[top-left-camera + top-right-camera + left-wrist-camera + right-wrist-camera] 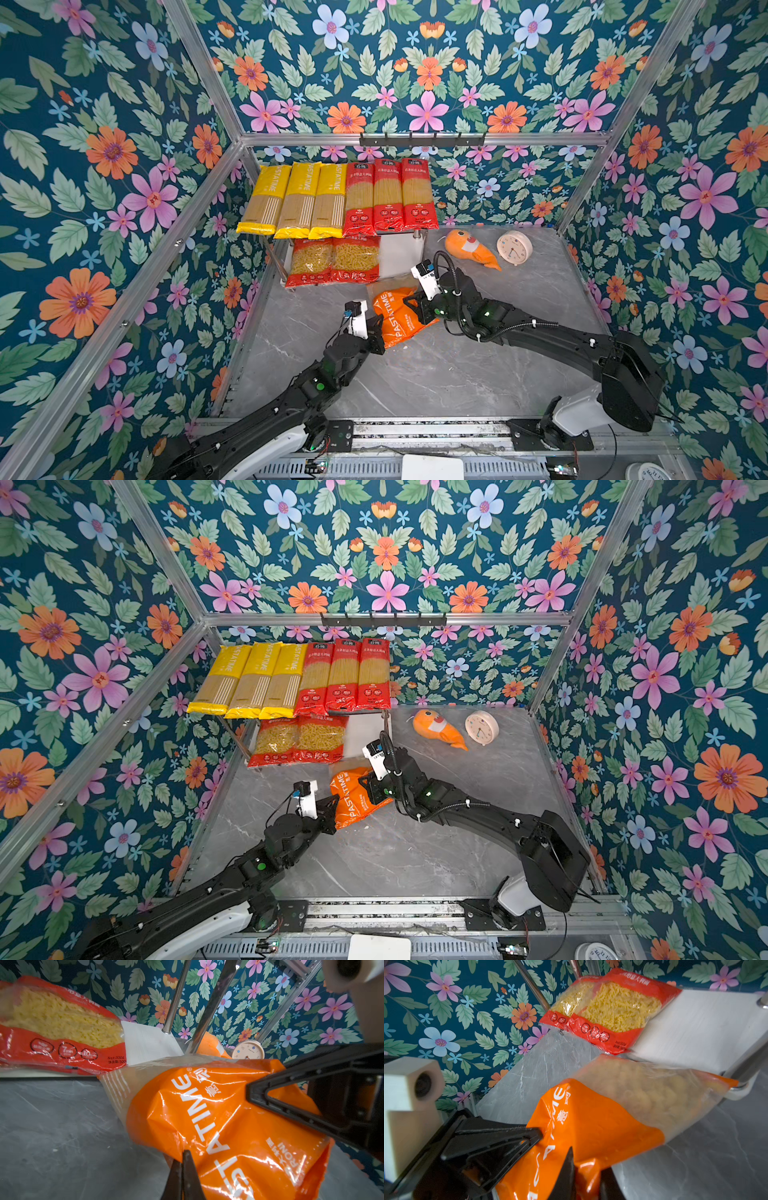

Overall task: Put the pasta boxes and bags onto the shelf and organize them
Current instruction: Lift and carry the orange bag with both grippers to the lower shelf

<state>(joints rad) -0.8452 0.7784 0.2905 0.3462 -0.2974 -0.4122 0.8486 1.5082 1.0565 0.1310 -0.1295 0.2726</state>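
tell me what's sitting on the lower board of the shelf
Two red short-pasta bags lie side by side on its left part; the right part of the lower board is bare. Its back is hidden under the spaghetti packs above.

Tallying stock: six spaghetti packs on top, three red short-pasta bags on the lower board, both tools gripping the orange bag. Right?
No. The lower board holds two red short-pasta bags, not three, as both top views show. Six spaghetti packs on top, left tool and right tool gripping the orange bag: correct.
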